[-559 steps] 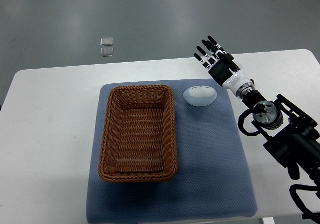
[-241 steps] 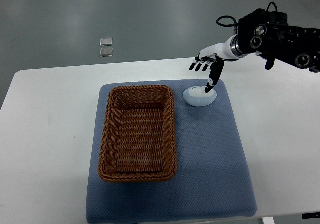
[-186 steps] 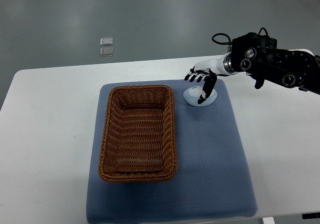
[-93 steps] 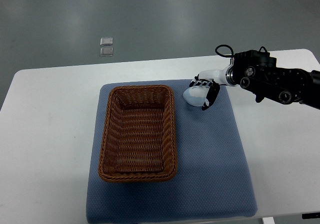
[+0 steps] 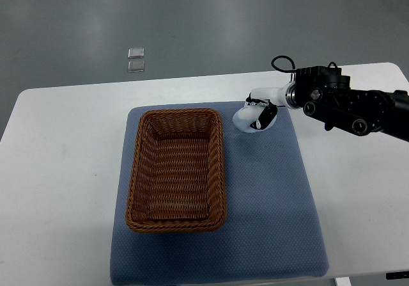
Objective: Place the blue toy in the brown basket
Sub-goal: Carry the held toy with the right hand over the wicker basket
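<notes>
The blue toy [image 5: 246, 119], a smooth pale rounded lump, sits on the blue mat [image 5: 268, 196] just beside the far right corner of the brown basket [image 5: 176, 169]. My right hand [image 5: 261, 112] covers it, fingers [image 5: 264, 116] curled around its right side, so I judge I am at the grasp step, the lift not yet begun. Next I need to raise it above the woven wicker rim and carry it left over the open rectangular basket. The mat looks softly dimpled; the worktop [image 5: 57, 171] is plain white.
</notes>
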